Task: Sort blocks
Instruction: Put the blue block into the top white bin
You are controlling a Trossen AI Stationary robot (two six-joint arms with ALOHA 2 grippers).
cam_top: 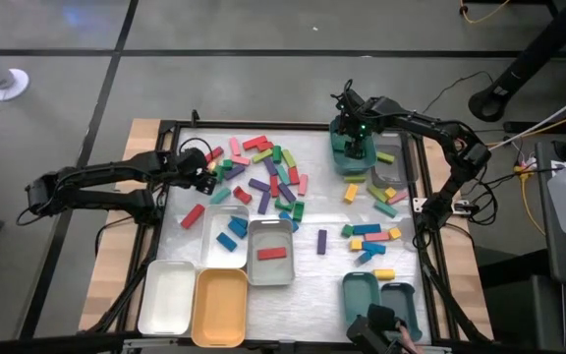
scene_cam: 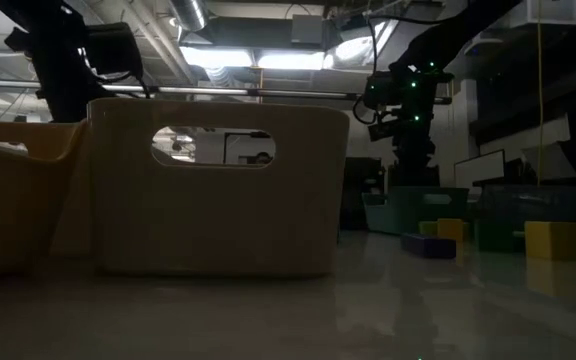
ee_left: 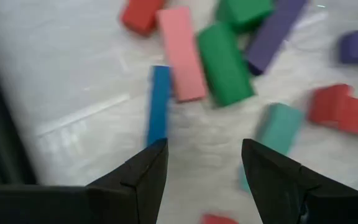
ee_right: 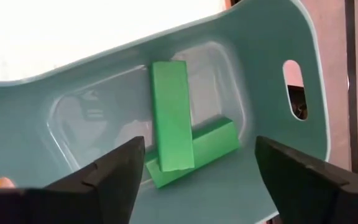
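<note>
Your right pincer hangs wide, holding nothing, over the teal tray, where two green blocks lie crossed. Your left pincer stands apart over scattered blocks on the bench, apparently gripping nothing.

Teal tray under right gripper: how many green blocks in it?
2. Both in the teal tray: one green block lies tilted across the other green block. The right gripper is open above them; more may be hidden.
</note>
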